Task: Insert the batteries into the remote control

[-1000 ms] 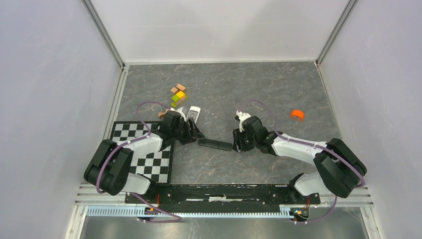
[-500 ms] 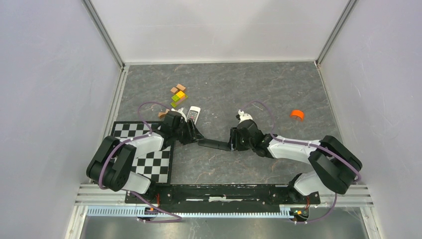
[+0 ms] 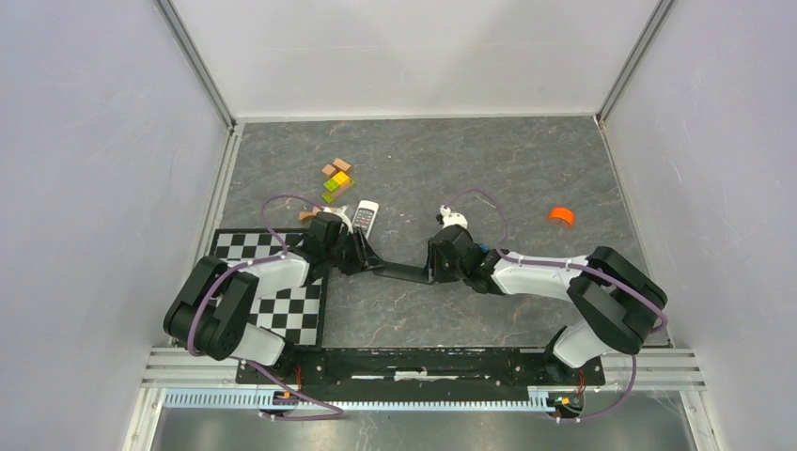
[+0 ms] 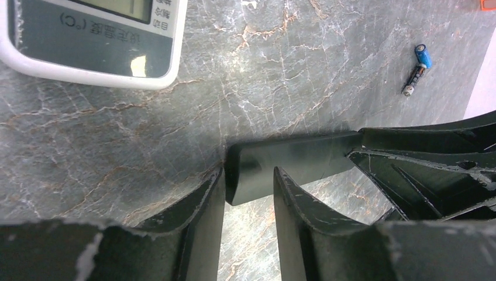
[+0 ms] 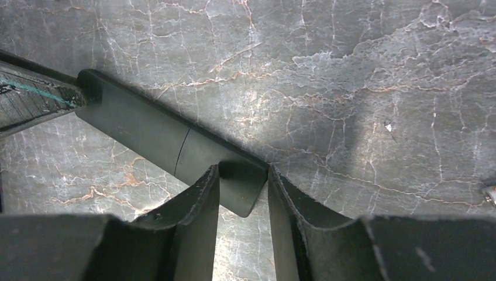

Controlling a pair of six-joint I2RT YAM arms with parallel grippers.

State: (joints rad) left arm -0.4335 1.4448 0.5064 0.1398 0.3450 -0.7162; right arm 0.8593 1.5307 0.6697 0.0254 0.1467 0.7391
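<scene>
The white remote control (image 3: pixel 366 216) lies on the table just beyond my left gripper; in the left wrist view its display end (image 4: pixel 93 35) fills the top left. Two small batteries (image 4: pixel 418 67), one bright blue, lie far off at the upper right of that view. A slim black bar (image 3: pixel 404 273) spans between my two grippers. My left gripper (image 3: pixel 371 263) (image 4: pixel 248 175) is closing on its left end. My right gripper (image 3: pixel 434 268) (image 5: pixel 243 172) is closing on the other end (image 5: pixel 237 187). The bar lies on the stone surface.
An orange round cap (image 3: pixel 561 216) sits to the right. Several coloured wooden blocks (image 3: pixel 336 178) lie behind the remote control. A checkerboard mat (image 3: pixel 282 301) lies under the left arm. White walls enclose the table on three sides.
My right arm has swung left to the bar's right end and its fingers have narrowed onto it. My left gripper's fingers have narrowed on the left end. The bar has shifted slightly.
</scene>
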